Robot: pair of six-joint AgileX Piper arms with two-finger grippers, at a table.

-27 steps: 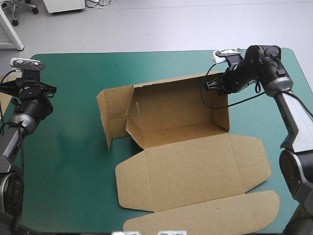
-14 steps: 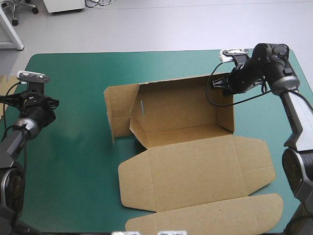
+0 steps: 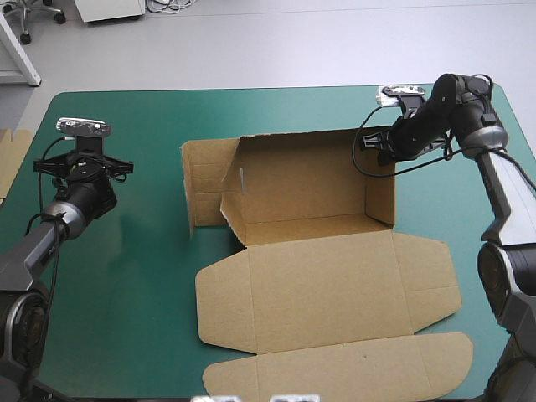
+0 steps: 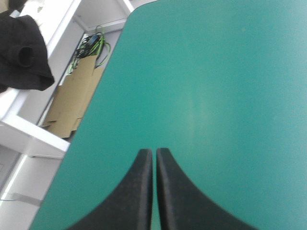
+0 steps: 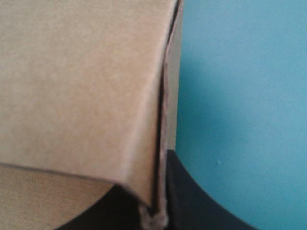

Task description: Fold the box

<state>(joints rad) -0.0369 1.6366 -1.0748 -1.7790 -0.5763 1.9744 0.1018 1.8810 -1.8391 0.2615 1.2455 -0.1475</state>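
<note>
The brown box (image 3: 301,184) lies mid-table with its back wall and right end wall raised. Its left end flap stands swung outward, and the lid lies flat toward the front edge. My right gripper (image 3: 378,144) is at the box's far right corner, shut on the top of the wall. In the right wrist view the board's edge (image 5: 162,143) runs between the black fingers of that gripper (image 5: 160,196). My left gripper (image 3: 84,182) hovers over bare teal-green cover left of the box, apart from it. In the left wrist view this gripper (image 4: 154,154) is shut on nothing.
More brown board (image 3: 10,163) shows at the table's left edge and beyond that edge in the left wrist view (image 4: 72,105). Bare cover (image 3: 142,276) lies between the left gripper and the box. The flat lid (image 3: 327,293) reaches almost to the front edge.
My left arm has moved right and down, toward the box. The right gripper has kept its hold on the corner, and the box has shifted slightly with it.
</note>
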